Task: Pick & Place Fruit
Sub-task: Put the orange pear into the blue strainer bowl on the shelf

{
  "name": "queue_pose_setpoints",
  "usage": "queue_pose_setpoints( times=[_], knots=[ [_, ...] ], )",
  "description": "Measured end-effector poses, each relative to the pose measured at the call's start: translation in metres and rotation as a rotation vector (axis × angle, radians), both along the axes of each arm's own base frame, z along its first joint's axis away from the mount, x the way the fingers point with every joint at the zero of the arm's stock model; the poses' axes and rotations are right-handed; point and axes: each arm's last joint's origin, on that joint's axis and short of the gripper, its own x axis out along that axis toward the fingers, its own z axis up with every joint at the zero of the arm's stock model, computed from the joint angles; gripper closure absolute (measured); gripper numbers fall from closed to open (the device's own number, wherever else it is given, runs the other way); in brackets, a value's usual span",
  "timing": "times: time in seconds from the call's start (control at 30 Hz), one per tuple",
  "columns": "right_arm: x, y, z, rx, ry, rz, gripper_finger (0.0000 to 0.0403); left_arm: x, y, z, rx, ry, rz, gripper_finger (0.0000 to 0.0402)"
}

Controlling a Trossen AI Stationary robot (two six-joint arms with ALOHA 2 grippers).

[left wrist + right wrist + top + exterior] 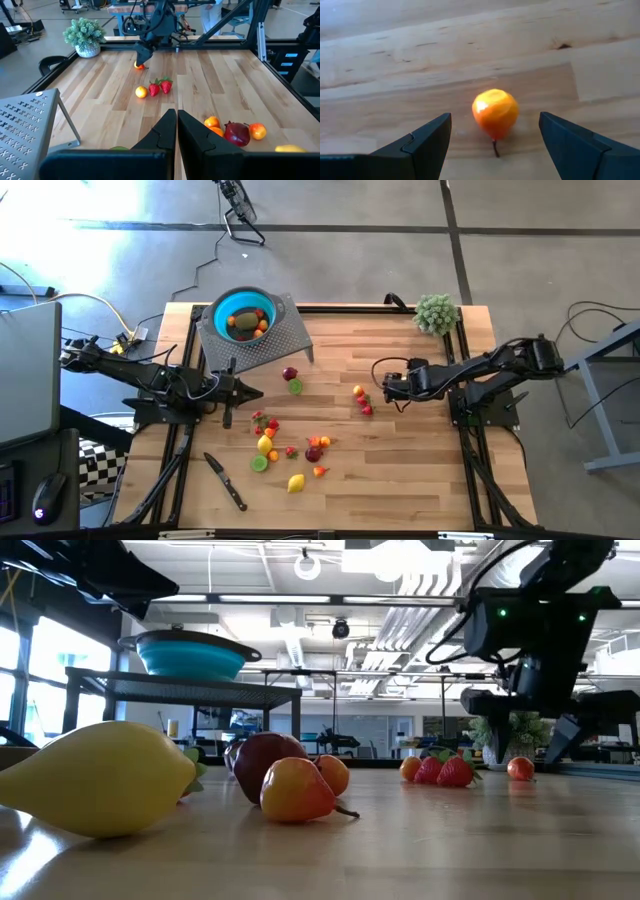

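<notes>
Fruit lies scattered over the wooden table (420, 450), most of it between the two arms. The right gripper (495, 137) hangs low over the boards with its fingers spread wide, and a small orange fruit with a dark stem (495, 114) sits on the wood between the fingertips, touching neither. From above, that gripper (383, 389) is near the table's middle-right; just beyond its tips are an orange-yellow fruit (358, 391) and two red strawberries (365, 406). The left wrist view shows the same strawberries (160, 86) beside a yellow-orange fruit (141, 92), in front of the right gripper.

The left gripper (255, 392) hovers over the left half of the table with its fingers (165, 131) pressed together, holding nothing. Just ahead of it lie a dark maroon fruit (289, 374) and a lime (295, 386). To its side, toward the near edge, is a cluster of red, orange, yellow and green fruit, among them a lemon (295, 483) and a dark red one (313, 453). A black-handled knife (226, 481) lies near that cluster.

Behind the left gripper, a teal bowl (220, 310) stands on a perforated metal stand (285, 335), with a few fruits (246, 323) inside. A fuzzy green plant ball (436, 312) sits at the far right corner.
</notes>
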Motion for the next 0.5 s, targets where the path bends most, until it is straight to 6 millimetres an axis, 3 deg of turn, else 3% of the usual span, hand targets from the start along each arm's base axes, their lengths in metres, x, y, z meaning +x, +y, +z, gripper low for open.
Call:
queue_pose_setpoints(
  times=[0.5],
  knots=[
    [-0.009, -0.002, -0.018, -0.08, -0.013, 0.068, 0.0109, 0.0, 0.0, 0.0, 0.0, -0.001, 0.0, 0.0389]
  ],
)
